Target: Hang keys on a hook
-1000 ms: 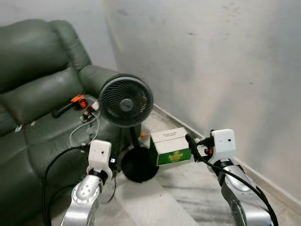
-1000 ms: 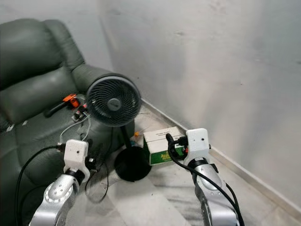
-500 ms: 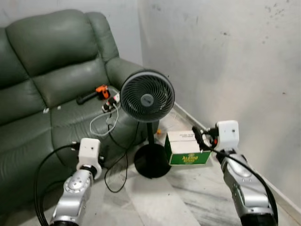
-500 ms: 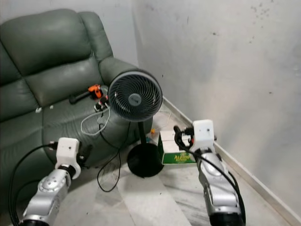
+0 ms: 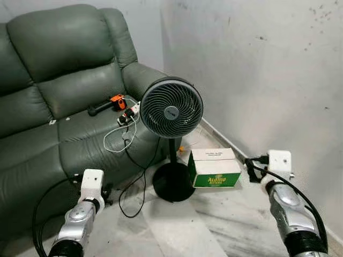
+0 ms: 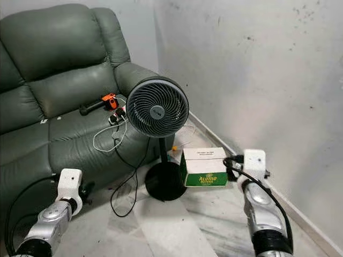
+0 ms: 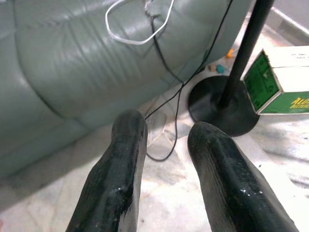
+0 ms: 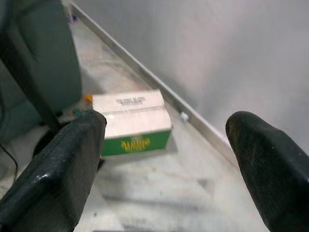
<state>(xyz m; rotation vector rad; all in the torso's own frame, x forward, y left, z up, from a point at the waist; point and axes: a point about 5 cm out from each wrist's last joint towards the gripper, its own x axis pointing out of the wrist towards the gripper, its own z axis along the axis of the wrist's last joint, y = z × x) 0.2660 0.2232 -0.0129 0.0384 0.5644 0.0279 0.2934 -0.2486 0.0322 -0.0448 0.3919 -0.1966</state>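
Note:
My left gripper (image 7: 166, 131) hangs low over the marble floor in front of the sofa, its two black fingers (image 7: 126, 145) a little apart with nothing between them. It also appears at the lower left of the left eye view as the left gripper (image 5: 106, 194). My right gripper (image 8: 166, 123) is wide open and empty, and looks toward the green and white carton (image 8: 133, 123) near the wall. In the left eye view the right gripper (image 5: 251, 170) is just right of that carton (image 5: 215, 167).
A black pedestal fan (image 5: 170, 108) stands on a round base (image 5: 172, 182) between the arms. A green leather sofa (image 5: 64, 96) holds an orange tool (image 5: 116, 101), a power strip and a white cable (image 5: 115, 140). A grey wall (image 5: 257, 69) and its skirting run along the right.
The camera has turned left, bringing more of the sofa into view. Both arms have dropped lower and spread outward; the right gripper now sits right of the carton.

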